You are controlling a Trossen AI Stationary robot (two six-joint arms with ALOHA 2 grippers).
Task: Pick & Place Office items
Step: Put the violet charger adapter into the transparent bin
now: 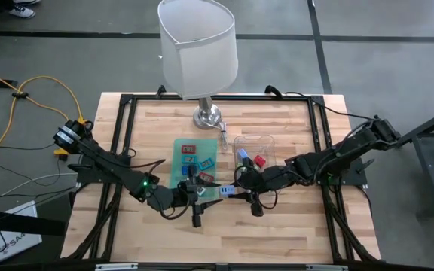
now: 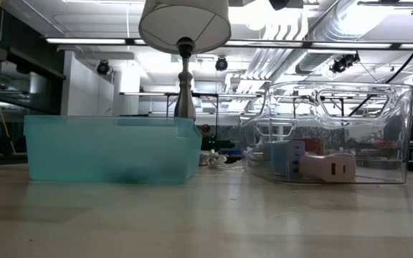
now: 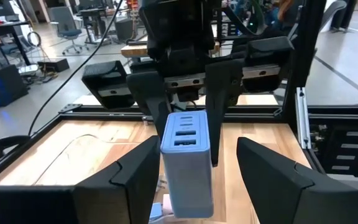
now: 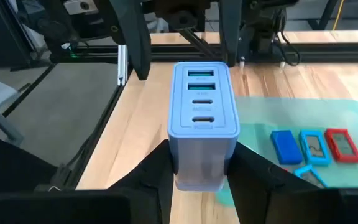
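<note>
– Right hand (image 1: 239,188), state and position?
– Clamped on the light blue charger block (image 1: 226,191), low centre of the high view, just off the lower right corner of the green bin (image 1: 179,162). In the right wrist view both of its fingers (image 4: 151,171) press the block's sides at its lower end, with the port face turned up toward the camera.

– Left hand (image 1: 206,193)?
– It meets the right hand from the left of the high view, with its fingers (image 3: 135,174) apart. In the left wrist view they stand on either side of the block with a gap showing on each side and do not touch it.

– Where is the block relative to the table (image 1: 292,226)?
– Over bare wood between the two hands. Its base is clear of the wood.

– Other office items?
– A red flat piece (image 4: 344,144), a teal flat piece (image 4: 312,146) and a blue flat piece (image 4: 284,144) lie side by side in the bin. A red piece (image 1: 261,160) and a blue piece (image 1: 243,156) sit inside the clear tray (image 1: 266,143), right of the bin.

– Anything else on the table?
– A lamp (image 1: 198,45) with a white shade, upper centre.
</note>
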